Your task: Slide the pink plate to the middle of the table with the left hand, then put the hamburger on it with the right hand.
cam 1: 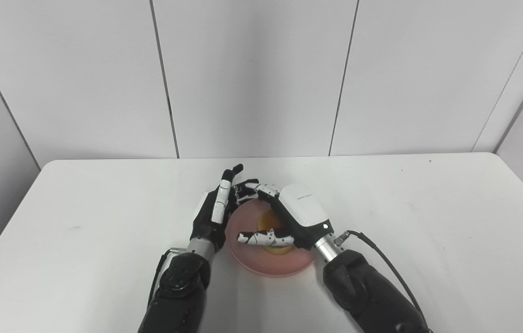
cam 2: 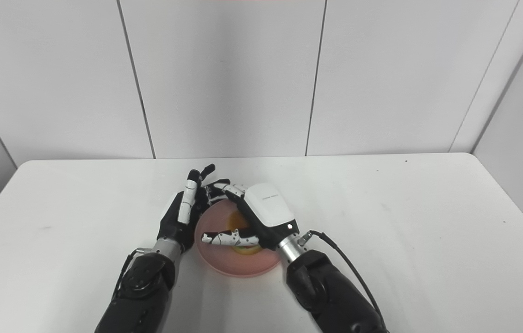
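Pink plate (cam 1: 268, 266) sits mid-table, nearer the front edge. Hamburger (cam 1: 274, 227) is on/over it, mostly hidden under the right hand (cam 1: 296, 212), whose thumb and fingers stretch out past it, not grasping. Left hand (cam 1: 215, 210) rests vs. plate's left rim, fingers spread, holding nothing.

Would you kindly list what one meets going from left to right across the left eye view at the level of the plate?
Left hand → pink plate, its left rim beside that hand → hamburger on the plate, mostly under the hand → right hand over the plate.
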Tool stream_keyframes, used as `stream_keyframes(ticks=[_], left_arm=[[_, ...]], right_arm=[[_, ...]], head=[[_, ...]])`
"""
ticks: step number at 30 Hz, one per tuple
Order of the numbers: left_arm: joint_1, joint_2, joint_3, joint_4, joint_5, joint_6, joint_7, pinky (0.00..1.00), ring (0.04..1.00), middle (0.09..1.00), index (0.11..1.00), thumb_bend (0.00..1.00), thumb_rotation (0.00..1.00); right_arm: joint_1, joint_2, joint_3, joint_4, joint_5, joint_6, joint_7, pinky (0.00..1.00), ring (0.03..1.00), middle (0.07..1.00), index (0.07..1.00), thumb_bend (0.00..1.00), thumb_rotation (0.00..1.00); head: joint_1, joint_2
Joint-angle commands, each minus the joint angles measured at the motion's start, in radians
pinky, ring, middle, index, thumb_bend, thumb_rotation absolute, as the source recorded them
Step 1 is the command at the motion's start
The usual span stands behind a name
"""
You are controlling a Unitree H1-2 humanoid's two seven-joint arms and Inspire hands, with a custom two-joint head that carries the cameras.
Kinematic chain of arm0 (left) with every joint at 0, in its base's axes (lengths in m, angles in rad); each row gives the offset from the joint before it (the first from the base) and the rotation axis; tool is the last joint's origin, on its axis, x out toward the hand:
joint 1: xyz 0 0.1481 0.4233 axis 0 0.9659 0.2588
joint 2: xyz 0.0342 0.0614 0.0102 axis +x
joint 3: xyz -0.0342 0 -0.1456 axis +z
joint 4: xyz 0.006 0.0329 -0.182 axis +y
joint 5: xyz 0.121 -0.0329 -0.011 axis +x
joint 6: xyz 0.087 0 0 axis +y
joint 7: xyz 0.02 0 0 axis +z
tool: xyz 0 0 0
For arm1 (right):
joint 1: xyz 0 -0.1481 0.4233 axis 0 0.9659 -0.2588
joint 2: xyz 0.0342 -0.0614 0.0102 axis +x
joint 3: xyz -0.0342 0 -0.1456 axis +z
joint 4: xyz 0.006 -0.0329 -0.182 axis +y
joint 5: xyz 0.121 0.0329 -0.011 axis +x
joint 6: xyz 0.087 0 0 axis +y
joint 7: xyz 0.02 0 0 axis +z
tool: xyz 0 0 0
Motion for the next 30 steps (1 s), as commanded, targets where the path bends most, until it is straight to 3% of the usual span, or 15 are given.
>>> stream_keyframes(ticks=[1,5,10,14,18,21,23,25,28,30], left_arm=[[-0.006,-0.005,0.008,0.002,-0.017,0.023,-0.008,0.77,0.779,0.745,0.891,0.93,1.0],[-0.01,-0.002,0.01,0.015,-0.017,0.017,-0.01,0.79,0.793,0.745,0.894,0.96,1.0],[-0.004,-0.001,0.009,-0.004,-0.004,0.016,0.009,0.79,0.807,0.75,0.894,0.94,1.0],[-0.001,-0.009,0.024,-0.006,-0.015,-0.006,0.024,0.8,0.842,0.812,0.89,0.94,1.0],[0.005,-0.017,0.031,-0.001,0.018,-0.07,0.084,0.82,0.876,0.869,0.885,0.92,1.0],[0.013,-0.025,0.035,0.006,0.045,-0.12,0.141,0.94,0.959,0.936,0.889,0.95,1.0],[0.015,-0.027,0.038,0.012,0.056,-0.148,0.163,0.97,0.984,0.959,0.898,0.94,1.0],[0.015,-0.025,0.038,0.015,0.059,-0.165,0.172,0.99,0.992,0.974,0.912,0.94,1.0],[0.014,-0.017,0.033,0.019,0.066,-0.175,0.175,1.0,0.996,0.981,0.928,0.94,1.0],[0.01,-0.011,0.031,0.018,0.069,-0.176,0.173,1.0,0.999,0.983,0.941,0.93,1.0]], right_arm=[[-0.022,0.003,-0.019,-0.052,-0.015,-0.028,-0.059,0.62,0.716,0.765,0.778,0.76,1.0],[-0.003,0.007,-0.045,-0.114,-0.048,-0.015,-0.137,0.63,0.722,0.77,0.771,0.75,1.0],[0.008,0.024,-0.11,-0.153,-0.011,-0.031,-0.21,0.64,0.732,0.78,0.769,0.74,1.0],[0.005,0.028,-0.141,-0.118,0.004,-0.055,-0.263,0.65,0.744,0.793,0.783,0.7,1.0],[0.007,0.037,-0.169,-0.045,0.047,-0.095,-0.315,0.65,0.738,0.785,0.775,0.68,1.0],[0.019,0.058,-0.203,0.015,0.133,-0.099,-0.294,0.67,0.759,0.793,0.774,0.65,1.0],[0.031,0.079,-0.231,0.033,0.222,-0.07,-0.231,0.7,0.777,0.806,0.785,0.62,1.0],[0.046,0.109,-0.27,0.018,0.347,0.014,-0.127,0.76,0.841,0.863,0.826,0.67,1.0],[0.057,0.148,-0.332,-0.026,0.488,0.142,-0.016,0.83,0.88,0.895,0.865,0.64,1.0],[0.048,0.192,-0.415,-0.047,0.657,0.245,0.052,0.86,0.898,0.918,0.885,0.65,1.0]], head=[[-0.001,-0.001],[0.002,-0.001],[0.0,-0.001],[0.0,-0.002],[0.001,0.003],[0.002,0.004],[0.002,0.004],[0.0,0.006],[0.0,0.006],[0.0,0.006]])
